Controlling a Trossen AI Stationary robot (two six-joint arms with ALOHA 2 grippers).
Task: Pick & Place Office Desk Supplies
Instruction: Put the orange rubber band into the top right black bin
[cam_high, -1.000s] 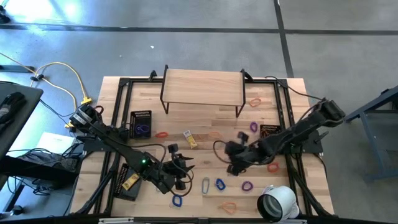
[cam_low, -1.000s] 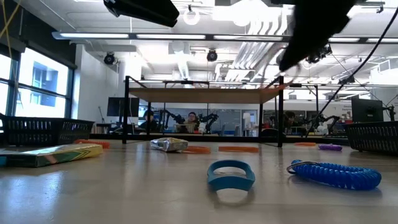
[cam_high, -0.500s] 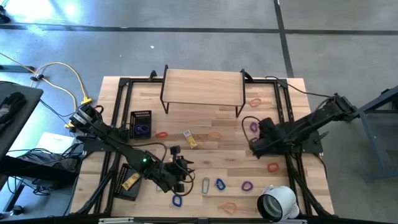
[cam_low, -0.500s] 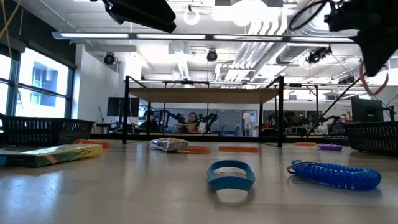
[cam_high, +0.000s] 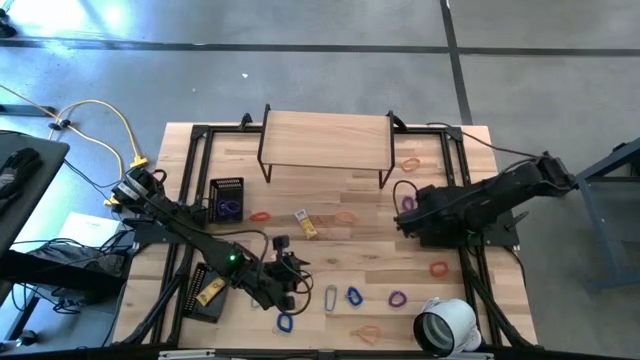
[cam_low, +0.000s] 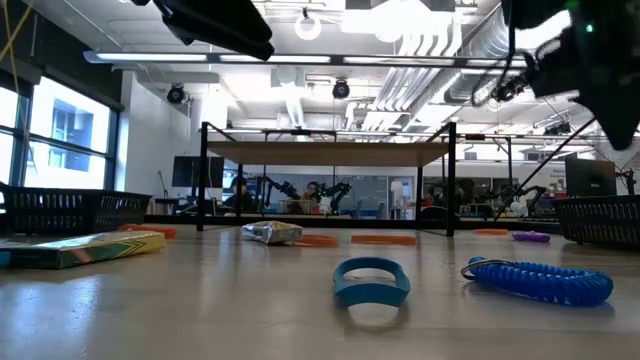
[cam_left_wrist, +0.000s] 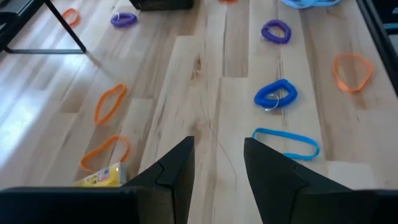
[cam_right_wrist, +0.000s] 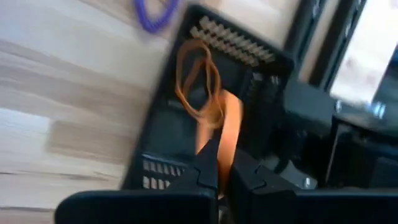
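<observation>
My right gripper (cam_right_wrist: 217, 171) hangs over the black mesh basket (cam_right_wrist: 186, 134) at the table's right, pointing steeply down, shut on a thin orange band (cam_right_wrist: 200, 78). In the high view that gripper (cam_high: 418, 222) and its arm cover the basket. My left gripper (cam_left_wrist: 217, 162) stands open above the table's near left part (cam_high: 290, 276), with nothing between its fingers. Ahead of it lie a flat blue band (cam_left_wrist: 286, 143), a blue coil loop (cam_left_wrist: 275, 96), a purple loop (cam_left_wrist: 275, 31) and orange bands (cam_left_wrist: 109, 102). My right gripper pinches one end of the orange band (cam_right_wrist: 227, 127) between its two fingers. The fingers come from above, slanting down. The rest of the band hangs as a slack loop (cam_right_wrist: 198, 74) beyond the fingertips, over the inside of the basket. Whether it touches the basket floor, I cannot tell.
A wooden riser shelf (cam_high: 325, 140) stands at the far middle. A large white cup-like container lies on its side at the near right. Another black basket (cam_high: 227, 198) holds a purple loop at the left, and a flat black holder (cam_high: 205, 290) holds a yellow packet.
My right gripper has travelled from the table's middle toward the right and far side with the orange band. It has rolled and tipped from near level to steeply downward, ending over the right basket. The band hangs from it throughout.
</observation>
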